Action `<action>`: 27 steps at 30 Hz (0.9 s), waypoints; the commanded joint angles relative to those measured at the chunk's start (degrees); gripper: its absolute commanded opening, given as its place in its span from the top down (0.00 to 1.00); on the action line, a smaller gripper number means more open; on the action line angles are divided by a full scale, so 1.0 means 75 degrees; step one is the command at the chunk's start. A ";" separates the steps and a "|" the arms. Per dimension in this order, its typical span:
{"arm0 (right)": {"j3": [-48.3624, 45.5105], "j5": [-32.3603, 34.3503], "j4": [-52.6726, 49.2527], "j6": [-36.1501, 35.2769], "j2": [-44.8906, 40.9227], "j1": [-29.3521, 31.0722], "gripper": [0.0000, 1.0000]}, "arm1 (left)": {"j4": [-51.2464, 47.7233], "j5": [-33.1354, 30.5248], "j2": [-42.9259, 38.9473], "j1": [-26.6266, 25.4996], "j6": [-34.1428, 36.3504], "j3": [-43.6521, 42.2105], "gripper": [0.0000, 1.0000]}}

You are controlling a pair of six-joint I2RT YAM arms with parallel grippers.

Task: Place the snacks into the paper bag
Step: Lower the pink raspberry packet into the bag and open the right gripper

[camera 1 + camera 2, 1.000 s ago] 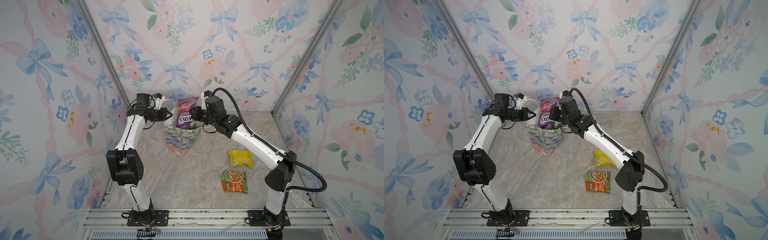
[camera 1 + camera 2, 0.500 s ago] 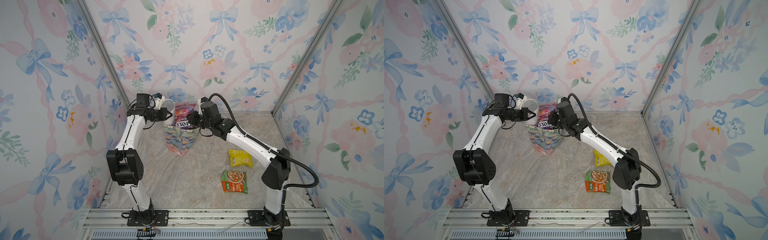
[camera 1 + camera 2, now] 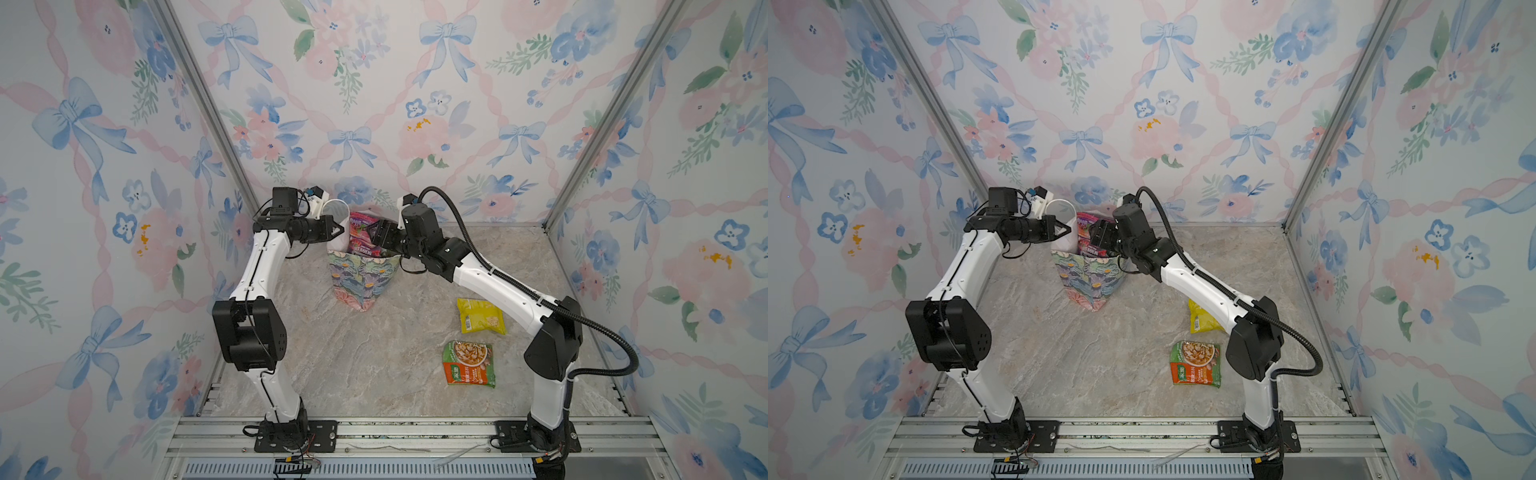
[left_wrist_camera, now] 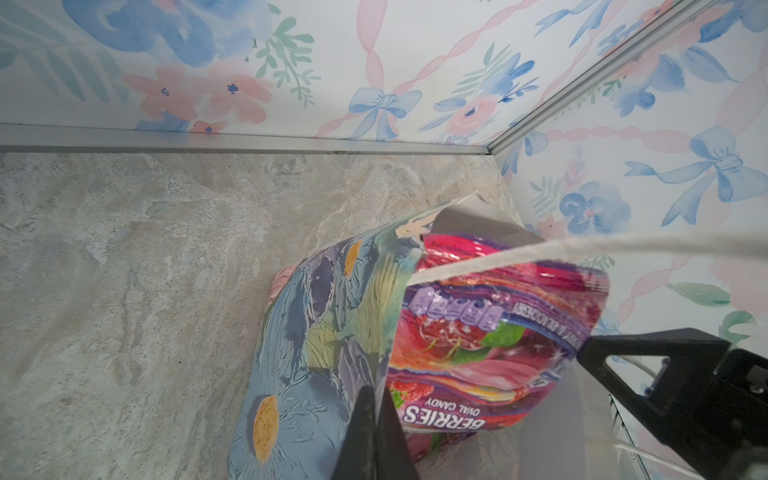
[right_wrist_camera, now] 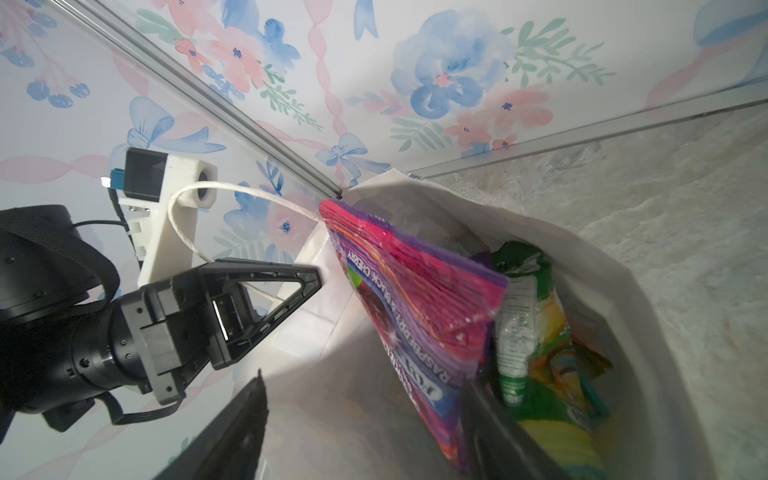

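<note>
1 purple packet (image 5: 415, 299) sits between released right jaws; left jaws clench the paper bag (image 4: 324, 340) rim.

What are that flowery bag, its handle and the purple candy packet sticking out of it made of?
The paper bag looks like matte paper: painted outside, plain white inside, creased walls. Its handle seems twisted white cord. The purple candy packet looks like glossy plastic film, judging by its shine and crimped end.

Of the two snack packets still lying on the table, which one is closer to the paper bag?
The yellow packet; the orange-green packet lies beyond it, farther from the paper bag.
</note>
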 commanded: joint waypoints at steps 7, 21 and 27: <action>0.0595 0.0828 -0.0833 -0.1479 -0.0495 0.0048 0.26 | -0.0014 0.0116 -0.0280 0.0066 0.0071 -0.0073 1.00; 0.5039 0.0383 -0.4234 -0.2898 0.2121 0.0118 0.50 | -0.0013 0.0101 -0.0260 0.0075 0.0069 -0.0072 1.00; 0.5260 0.0197 -0.4292 -0.2915 0.2669 0.0090 0.54 | -0.0012 0.0105 -0.0238 0.0065 0.0070 -0.0073 1.00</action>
